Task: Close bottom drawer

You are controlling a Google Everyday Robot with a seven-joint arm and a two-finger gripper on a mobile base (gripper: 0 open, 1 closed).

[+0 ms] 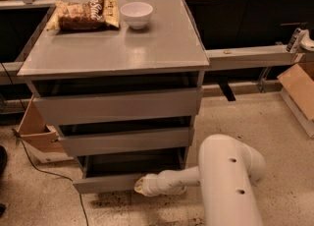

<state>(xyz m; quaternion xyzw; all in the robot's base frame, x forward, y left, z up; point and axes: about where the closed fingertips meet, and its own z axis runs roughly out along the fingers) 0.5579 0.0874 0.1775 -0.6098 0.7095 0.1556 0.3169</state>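
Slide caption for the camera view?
Gripper at the front of the open bottom drawer of a grey cabinet.

Bench top: plain shiny grey flat cabinet top [147,48].
Drawer: grey flat-fronted bottom drawer [105,183], dark shadowed inside.
Gripper: cream-white rounded gripper [142,184], at the drawer's front panel, low beneath the bench's front edge.
Arm: glossy white tubular arm [230,181] with two dark holes.
Bowl: plain white round bowl [136,14], near the back edge.
Bag: brown-and-yellow printed snack bag [86,14], pale lettering, back-left corner.
Floor: beige concrete floor [274,127], dark-speckled.
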